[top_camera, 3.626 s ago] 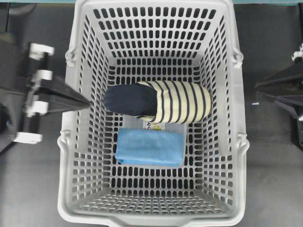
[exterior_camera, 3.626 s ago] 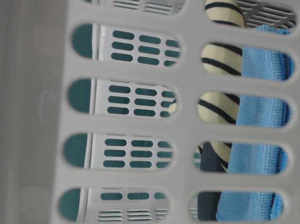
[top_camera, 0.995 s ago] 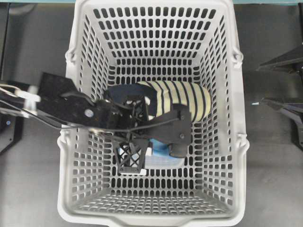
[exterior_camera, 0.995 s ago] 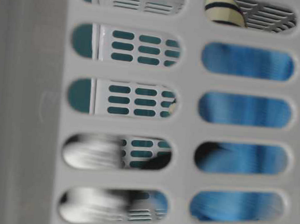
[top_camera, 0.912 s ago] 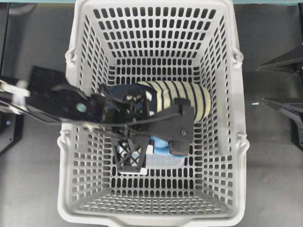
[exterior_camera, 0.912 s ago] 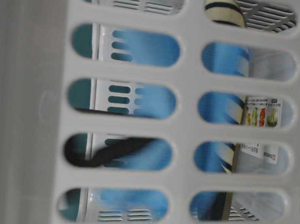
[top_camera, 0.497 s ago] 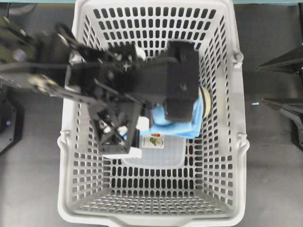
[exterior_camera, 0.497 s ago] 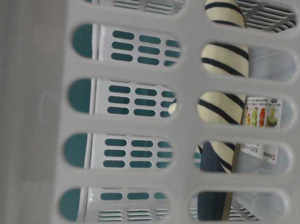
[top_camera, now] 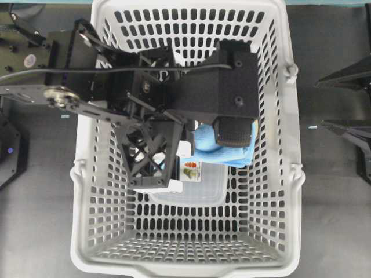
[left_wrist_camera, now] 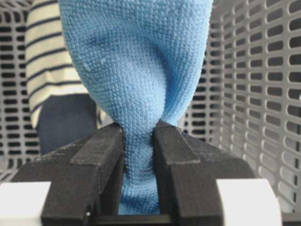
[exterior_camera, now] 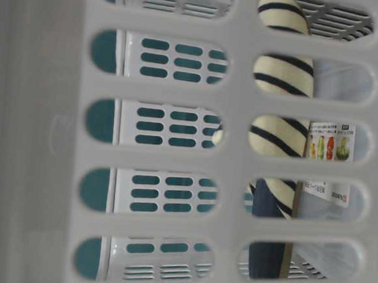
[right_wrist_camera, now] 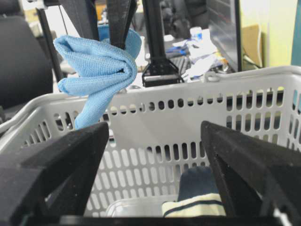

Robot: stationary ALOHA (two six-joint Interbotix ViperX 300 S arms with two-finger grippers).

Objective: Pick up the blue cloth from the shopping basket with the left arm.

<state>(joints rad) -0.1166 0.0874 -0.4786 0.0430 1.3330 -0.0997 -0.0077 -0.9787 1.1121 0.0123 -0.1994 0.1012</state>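
Left wrist view, nearest first: the left gripper (left_wrist_camera: 138,155) is clamping its two black padded fingers (left_wrist_camera: 99,160) on a bunched neck of the blue cloth (left_wrist_camera: 136,70), which is fanning out wide beyond the pads. Behind the cloth, the navy and cream striped slipper (left_wrist_camera: 51,70) is lying on the floor of the shopping basket (left_wrist_camera: 263,84), with the slotted grey walls rising at either side.

Overhead view: the left arm (top_camera: 133,87) is reaching in over the basket's left rim (top_camera: 87,168), and the cloth (top_camera: 223,150) is hanging crumpled under the gripper pad, above the clear plastic packet (top_camera: 194,188) with its printed label.

Right wrist view: the right gripper (right_wrist_camera: 155,155) is parked outside the basket, its pointed fingers (right_wrist_camera: 244,155) standing wide apart with nothing between them. Beyond them the cloth (right_wrist_camera: 96,63) is hanging above the basket rim (right_wrist_camera: 188,89), clear of the contents.

Table-level view: the slipper (exterior_camera: 275,122) and the packet label (exterior_camera: 329,143) are showing through the wall slots.
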